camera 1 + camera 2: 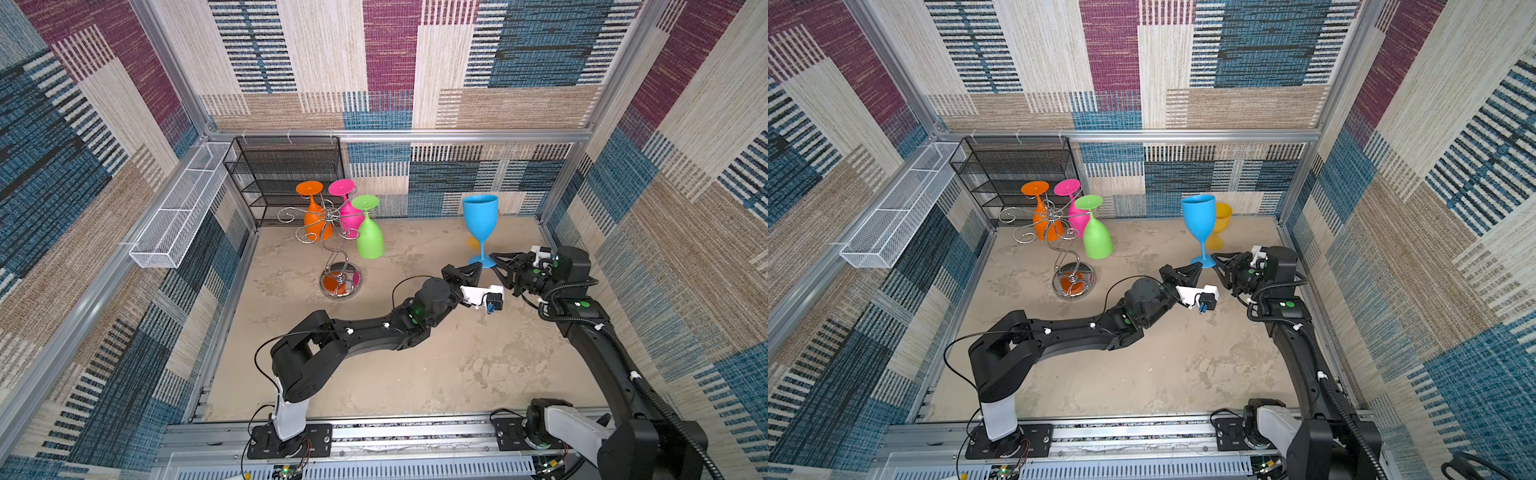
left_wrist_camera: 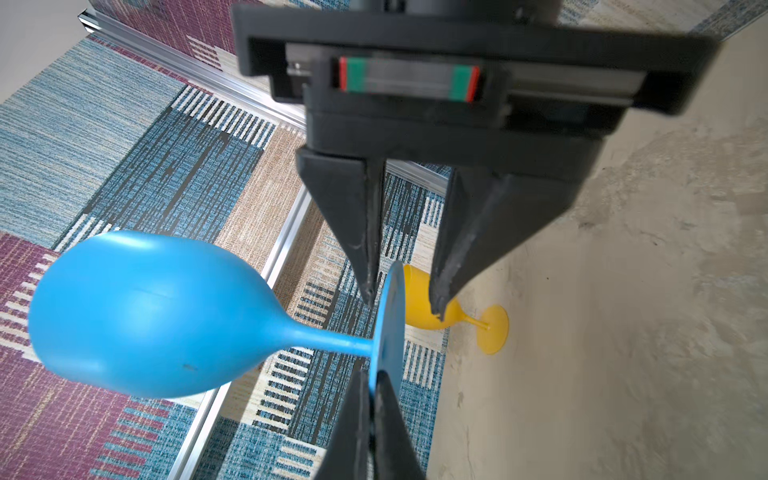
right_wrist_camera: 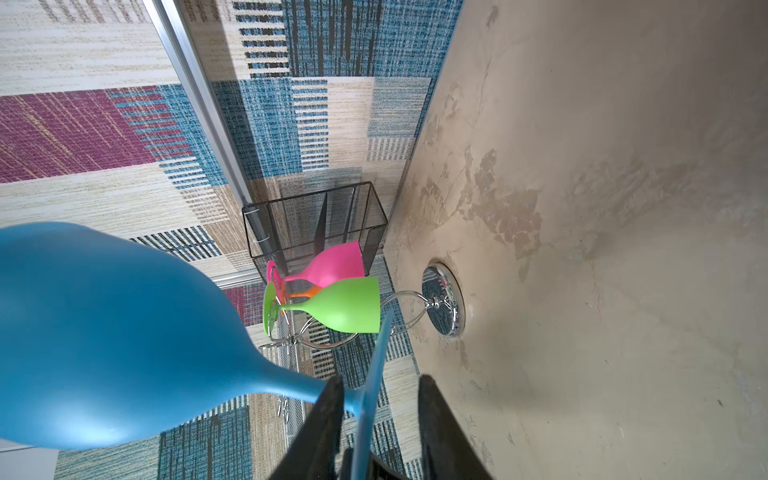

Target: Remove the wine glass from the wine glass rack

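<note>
A blue wine glass (image 1: 480, 216) (image 1: 1198, 216) (image 2: 145, 311) (image 3: 104, 332) stands upright high above the table at the back right, away from the rack. My left gripper (image 1: 478, 266) (image 1: 1196, 268) (image 2: 374, 386) is shut on the rim of its round foot. My right gripper (image 1: 493, 262) (image 1: 1213, 259) (image 2: 401, 299) (image 3: 380, 380) straddles the opposite side of the foot, open, with a gap left on one side. The chrome wine glass rack (image 1: 340, 284) (image 1: 1074, 284) (image 3: 444, 299) stands at the back left with orange (image 1: 316, 220), pink (image 1: 351, 212) and green (image 1: 370, 239) glasses hanging upside down.
A yellow glass (image 1: 1222, 220) (image 2: 494, 328) stands on the table behind the blue one. A black mesh shelf unit (image 1: 286, 174) fills the back left corner. A long white mesh basket (image 1: 183, 208) hangs on the left wall. Patterned walls close three sides.
</note>
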Robot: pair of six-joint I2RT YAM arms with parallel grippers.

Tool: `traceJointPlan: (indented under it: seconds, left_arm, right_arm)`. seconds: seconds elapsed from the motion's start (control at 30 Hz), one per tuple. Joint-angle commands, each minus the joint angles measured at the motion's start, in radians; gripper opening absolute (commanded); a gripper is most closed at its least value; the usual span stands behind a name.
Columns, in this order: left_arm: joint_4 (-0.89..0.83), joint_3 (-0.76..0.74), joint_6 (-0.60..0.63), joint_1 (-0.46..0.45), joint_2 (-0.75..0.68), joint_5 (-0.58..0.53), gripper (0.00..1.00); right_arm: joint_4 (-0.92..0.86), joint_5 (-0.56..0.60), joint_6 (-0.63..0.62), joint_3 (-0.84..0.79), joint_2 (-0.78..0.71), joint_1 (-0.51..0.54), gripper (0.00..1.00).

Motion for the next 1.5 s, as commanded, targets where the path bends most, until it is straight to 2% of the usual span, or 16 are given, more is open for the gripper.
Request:
traceJointPlan:
  seconds: [0.0,0.3,0.4,0.53,0.63,0.7,0.83,1.0,1.07,1.17,1.33,1.47]
  left_arm:
    - [0.088,-0.012,0.033,-0.005,0.004,-0.002,0.00]
    - [0.151,-0.040,0.044,-0.017,0.008,0.000,0.00]
    - [0.163,-0.044,0.047,-0.018,0.007,-0.003,0.00]
    - [0.159,-0.047,0.038,-0.018,0.004,-0.013,0.00]
    - [0.156,-0.051,0.024,-0.019,-0.004,-0.030,0.14]
    - [0.157,-0.056,0.012,-0.020,-0.010,-0.046,0.29]
    - [0.150,-0.069,-0.041,-0.020,-0.036,-0.083,0.53]
    - [-0.013,-0.061,-0.177,-0.020,-0.108,-0.102,0.73]
    - [-0.079,-0.053,-0.223,-0.019,-0.132,-0.106,0.78]
    - [-0.197,-0.029,-0.296,-0.019,-0.175,-0.103,0.81]
    - [-0.434,0.023,-0.422,-0.016,-0.241,-0.065,0.81]
    - [-0.669,0.123,-0.580,0.006,-0.285,-0.010,0.79]
  right_arm:
    - [0.042,0.011,0.015,0.010,-0.010,-0.001,0.24]
    - [0.042,0.043,0.019,0.002,-0.032,-0.002,0.04]
    - [0.043,0.053,0.020,0.001,-0.037,-0.002,0.00]
    - [0.045,0.065,0.020,0.001,-0.046,-0.002,0.00]
    - [0.052,0.079,0.023,-0.009,-0.060,-0.002,0.00]
    - [0.061,0.088,0.025,-0.017,-0.072,-0.001,0.00]
    - [0.102,0.115,0.025,-0.037,-0.094,-0.002,0.00]
    - [0.131,0.166,-0.005,-0.043,-0.112,-0.002,0.00]
    - [0.156,0.185,-0.019,-0.051,-0.119,-0.001,0.00]
    - [0.170,0.217,-0.049,-0.054,-0.121,-0.002,0.00]
    - [0.224,0.262,-0.081,-0.077,-0.138,-0.001,0.00]
    - [0.242,0.320,-0.126,-0.084,-0.167,-0.001,0.00]
